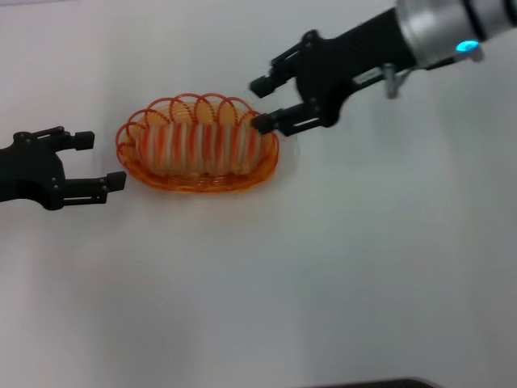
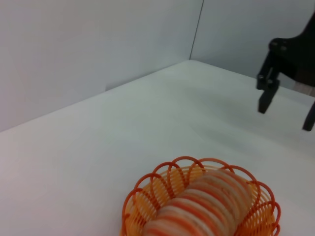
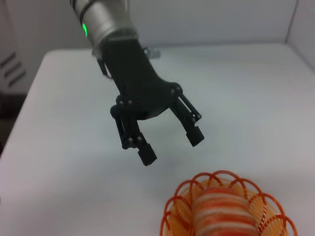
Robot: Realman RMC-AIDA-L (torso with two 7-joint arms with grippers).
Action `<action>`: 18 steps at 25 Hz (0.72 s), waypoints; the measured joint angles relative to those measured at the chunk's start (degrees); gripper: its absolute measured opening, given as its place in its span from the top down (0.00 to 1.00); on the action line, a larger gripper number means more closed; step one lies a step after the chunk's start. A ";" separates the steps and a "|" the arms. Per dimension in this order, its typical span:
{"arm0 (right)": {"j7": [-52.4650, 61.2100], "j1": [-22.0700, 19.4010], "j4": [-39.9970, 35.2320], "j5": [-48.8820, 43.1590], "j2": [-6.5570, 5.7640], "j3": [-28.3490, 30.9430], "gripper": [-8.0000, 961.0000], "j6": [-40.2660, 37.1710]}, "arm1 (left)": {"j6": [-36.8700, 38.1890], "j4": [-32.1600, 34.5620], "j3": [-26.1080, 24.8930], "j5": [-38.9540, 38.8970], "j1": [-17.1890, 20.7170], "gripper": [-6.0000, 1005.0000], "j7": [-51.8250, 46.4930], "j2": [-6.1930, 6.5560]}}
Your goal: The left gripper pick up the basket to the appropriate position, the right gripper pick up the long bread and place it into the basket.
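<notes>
Resting on white table [image 1: 339,275]: basket [image 1: 137,166] holding long bread [image 1: 198,145] | left gripper [image 1: 101,162], right gripper [image 1: 262,103] both spread, empty | pale walls [image 2: 88,44]

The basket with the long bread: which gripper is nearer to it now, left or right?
The left gripper, open, is nearer: its lower fingertip sits just off the rim of the basket, on the robot's left end. The right gripper, also open, stays higher, above the opposite end. The long bread lies inside.

Black two-fingered pincers [image 1: 264,103], one wrist silver-grey with cyan ring.
</notes>
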 joint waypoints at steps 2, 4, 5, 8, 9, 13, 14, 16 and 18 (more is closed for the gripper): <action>-1.68 -2.07 -0.02 0.73 -0.46 2.98 0.46 -2.01 | -0.02 -0.35 -0.01 -0.48 -0.10 0.13 -0.11 -0.05; -2.87 -3.87 -0.03 1.11 -0.80 5.01 0.46 -3.52 | -0.02 -0.73 -0.04 -0.91 -0.17 0.13 -0.21 -0.04; -3.32 -4.90 -0.03 1.16 -0.98 5.75 0.46 -4.09 | -0.02 -1.00 -0.06 -1.28 -0.20 0.13 -0.26 -0.02; -4.24 -7.59 -0.06 1.21 -1.48 7.47 0.46 -5.20 | -0.02 -1.24 -0.10 -1.82 -0.20 0.13 -0.52 0.00; -4.67 -8.62 -0.05 1.21 -1.66 8.35 0.46 -5.63 | -0.03 -1.27 -0.10 -1.86 -0.20 0.13 -0.60 -0.01; -6.58 -11.53 0.03 1.24 -2.04 12.13 0.46 -7.55 | -0.06 -1.44 -0.61 -1.92 -0.19 0.13 -0.77 -0.15; -6.98 -12.32 0.04 1.23 -2.06 13.10 0.46 -8.23 | 0.00 -1.64 -0.99 -1.94 -0.17 0.13 -0.78 -0.14; -7.28 -13.63 0.03 1.24 -2.14 14.28 0.47 -9.40 | 0.23 -2.09 -1.46 -2.02 -0.15 0.13 -0.78 -0.07; -7.32 -14.78 0.01 1.24 -2.26 14.95 0.47 -10.35 | 0.40 -2.26 -1.62 -2.29 -0.06 0.13 -0.78 -0.01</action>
